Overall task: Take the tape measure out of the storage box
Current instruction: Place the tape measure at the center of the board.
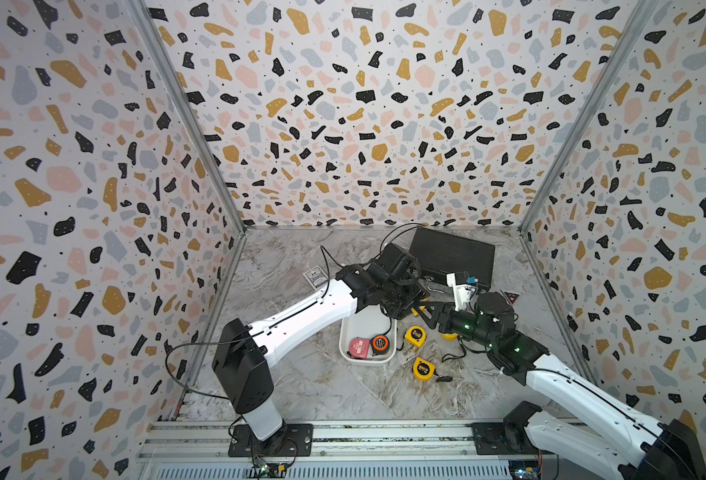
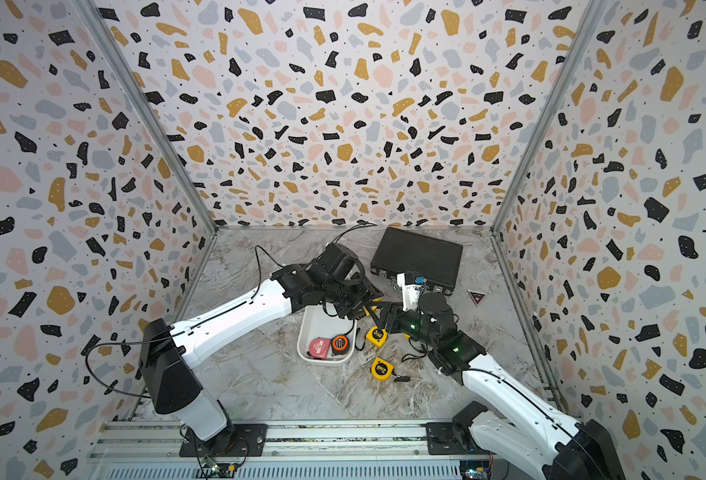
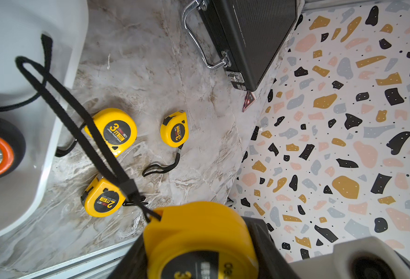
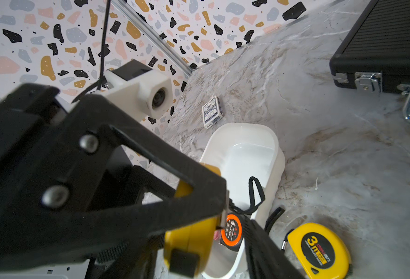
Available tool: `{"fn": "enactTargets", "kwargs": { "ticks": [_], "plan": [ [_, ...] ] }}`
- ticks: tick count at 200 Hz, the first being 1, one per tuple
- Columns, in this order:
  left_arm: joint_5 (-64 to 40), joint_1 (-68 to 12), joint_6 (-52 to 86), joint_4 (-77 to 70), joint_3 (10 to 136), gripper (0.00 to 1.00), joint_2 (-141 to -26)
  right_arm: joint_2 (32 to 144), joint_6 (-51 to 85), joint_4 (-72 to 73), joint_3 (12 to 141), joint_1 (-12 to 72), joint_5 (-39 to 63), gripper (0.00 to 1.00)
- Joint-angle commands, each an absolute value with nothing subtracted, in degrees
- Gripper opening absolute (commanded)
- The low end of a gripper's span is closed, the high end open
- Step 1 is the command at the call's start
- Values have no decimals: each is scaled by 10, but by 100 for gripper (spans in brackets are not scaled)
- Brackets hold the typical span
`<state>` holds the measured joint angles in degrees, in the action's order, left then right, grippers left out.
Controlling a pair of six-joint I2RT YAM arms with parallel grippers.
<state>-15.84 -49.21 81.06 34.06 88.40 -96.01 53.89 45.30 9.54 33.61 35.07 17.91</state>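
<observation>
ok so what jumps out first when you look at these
The left gripper holds a yellow tape measure up by the white storage box, its black strap dangling, with the right gripper right beside it. Three more yellow tape measures lie on the marble table beside the box, while a pink one and an orange-rimmed one sit inside it.

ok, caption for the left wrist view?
Left claw holds a yellow tape measure; three more lie outside the storage box.
</observation>
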Motion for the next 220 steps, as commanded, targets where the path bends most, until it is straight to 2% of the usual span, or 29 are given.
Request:
{"fn": "enactTargets", "kwargs": {
  "ticks": [1, 28, 66, 83, 90, 127, 151, 220],
  "plan": [
    [-180, -493, 822, 297, 874, 0, -938, 541, 456, 120, 332, 353, 171, 48],
    [-189, -494, 830, 282, 866, 0, -937, 548, 461, 130, 332, 354, 170, 28],
    [-199, -493, 828, 259, 864, 1, -941, 545, 458, 118, 337, 353, 154, 14],
    [-200, -493, 818, 259, 872, 28, -947, 538, 452, 106, 341, 353, 142, 13],
    [-200, -493, 812, 257, 875, 42, -949, 536, 450, 99, 344, 353, 139, 12],
    [-210, -491, 786, 235, 887, 72, -965, 543, 443, 91, 350, 344, 130, 10],
    [-201, -488, 755, 261, 904, 99, -970, 556, 448, 95, 346, 317, 137, 9],
    [-135, -460, 692, 351, 880, 100, -911, 697, 462, 181, 336, 246, 226, 9]
  ]
}}
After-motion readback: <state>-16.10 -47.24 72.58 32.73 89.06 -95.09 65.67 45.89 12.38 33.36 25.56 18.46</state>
